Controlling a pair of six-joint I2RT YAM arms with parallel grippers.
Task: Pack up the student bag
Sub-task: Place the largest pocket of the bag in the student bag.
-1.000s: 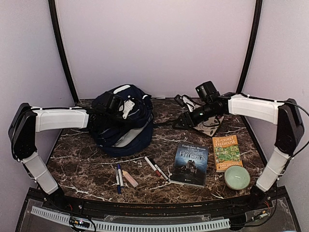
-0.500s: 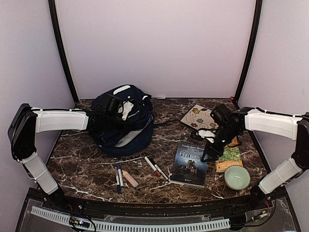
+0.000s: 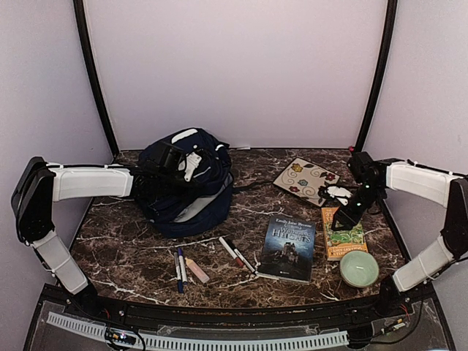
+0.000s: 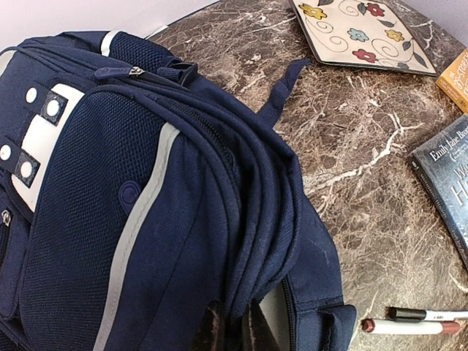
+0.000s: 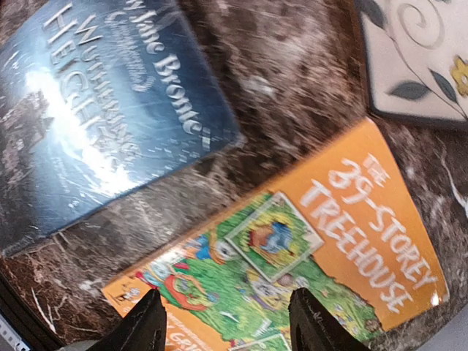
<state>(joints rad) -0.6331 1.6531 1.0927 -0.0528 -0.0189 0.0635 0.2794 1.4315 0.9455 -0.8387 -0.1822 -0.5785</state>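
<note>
Table (image 3: 131, 241): you are working over a dark marble top veined in white.
Student bag (image 3: 197, 197): your task item lies slumped at the back left of the table, navy with pale trim and a white patch near its top; one strap trails out toward the centre.
Dark book (image 3: 289, 247): flat and face up, right of centre near the front; the cover names Wuthering Heights.
Floral plate (image 3: 303, 178): square and cream, at the back right, well apart from the bag.
Orange book (image 3: 345, 238): face up just beside the dark book's right edge, titled The 39-Storey Treehouse.
Green bowl (image 3: 359, 268): upright, just in front of the orange book.
Left gripper (image 3: 181, 164): you have it on top of the bag, clenched on a fold of fabric at the rim of the bag's mouth.
Right gripper (image 3: 347, 219): released, jaws apart over the orange book's far end; you cannot tell whether they touch the cover.
Markers (image 3: 235, 254): two lie side by side, in front of the bag.
Pens (image 3: 179, 267): a pair near the front left.
Eraser (image 3: 196, 270): just beside the pens.
</note>
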